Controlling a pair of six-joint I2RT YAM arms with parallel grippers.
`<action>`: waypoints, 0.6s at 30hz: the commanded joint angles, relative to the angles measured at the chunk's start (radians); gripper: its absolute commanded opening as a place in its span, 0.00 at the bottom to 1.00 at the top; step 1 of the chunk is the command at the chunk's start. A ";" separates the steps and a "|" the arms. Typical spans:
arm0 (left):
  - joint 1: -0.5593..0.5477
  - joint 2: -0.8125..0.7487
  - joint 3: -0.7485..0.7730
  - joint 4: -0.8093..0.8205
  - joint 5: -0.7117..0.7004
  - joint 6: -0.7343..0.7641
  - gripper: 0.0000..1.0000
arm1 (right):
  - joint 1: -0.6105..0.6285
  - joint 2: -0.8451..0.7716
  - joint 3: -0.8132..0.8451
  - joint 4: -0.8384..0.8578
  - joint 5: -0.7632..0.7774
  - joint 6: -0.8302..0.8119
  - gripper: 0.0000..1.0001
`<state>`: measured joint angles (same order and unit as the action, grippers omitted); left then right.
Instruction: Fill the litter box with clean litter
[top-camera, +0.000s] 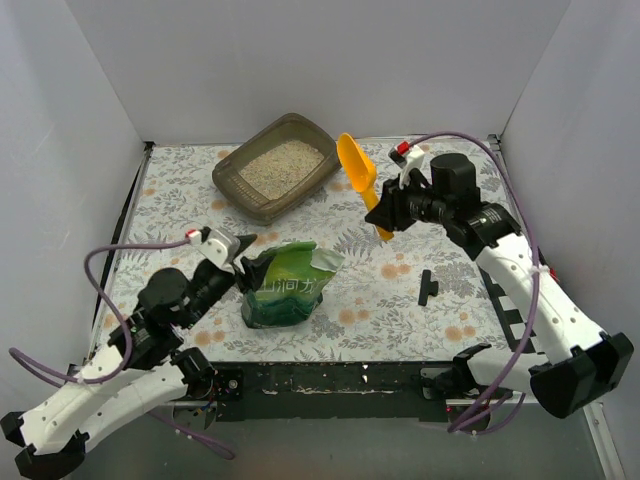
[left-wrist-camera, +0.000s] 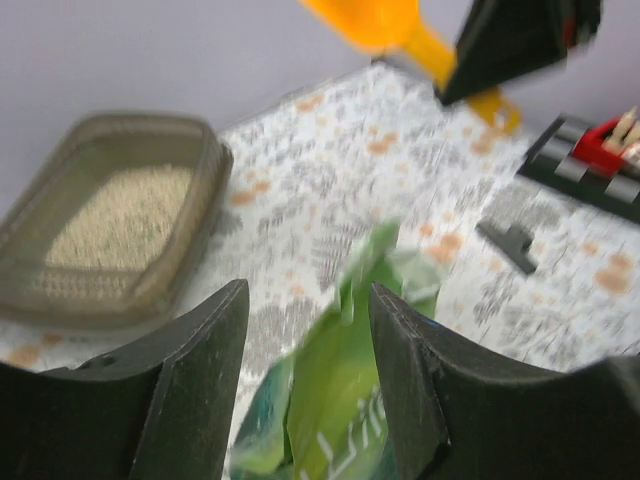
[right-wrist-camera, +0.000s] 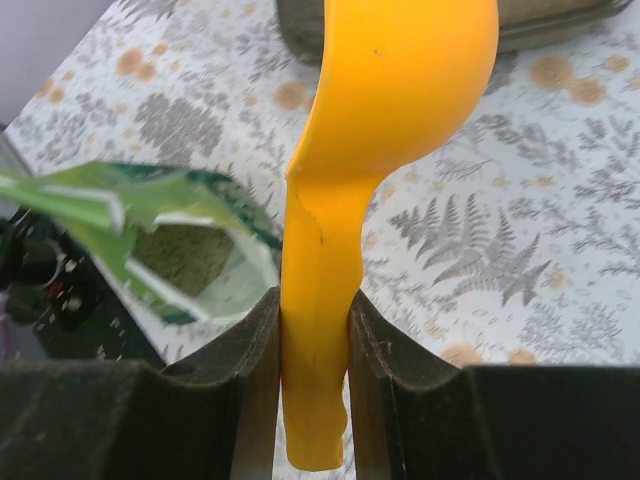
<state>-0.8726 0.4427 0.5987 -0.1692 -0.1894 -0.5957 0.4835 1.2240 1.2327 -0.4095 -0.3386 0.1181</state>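
Litter box (top-camera: 245, 197) sits at the back, just left of centre, holding some litter (top-camera: 285, 165). Your right gripper (right-wrist-camera: 315, 310) pinches the scoop (right-wrist-camera: 400, 90) handle, bowl forward to dip; your left gripper (left-wrist-camera: 308, 300) (jaws apart, empty) is by the bag (top-camera: 285, 285).

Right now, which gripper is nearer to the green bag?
Left. The left gripper is open at the green bag; the right gripper, holding the yellow scoop, is apart, to its right.

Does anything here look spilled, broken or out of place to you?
One thing: a small black T-shaped piece lies loose on the table near the right arm, belonging to nothing obvious. The green bag sags with its open top gaping. Nothing looks spilled around the litter box.
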 joint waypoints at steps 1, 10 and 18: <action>0.003 0.115 0.330 -0.241 0.054 -0.038 0.52 | 0.006 -0.093 0.071 -0.270 -0.178 -0.063 0.01; 0.003 0.376 0.697 -0.383 0.375 -0.062 0.55 | 0.035 -0.198 0.105 -0.488 -0.466 -0.153 0.01; 0.003 0.487 0.737 -0.340 0.484 -0.095 0.58 | 0.105 -0.210 0.188 -0.595 -0.550 -0.192 0.01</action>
<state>-0.8726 0.9062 1.2984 -0.5011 0.2058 -0.6670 0.5602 1.0275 1.3396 -0.9466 -0.7872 -0.0280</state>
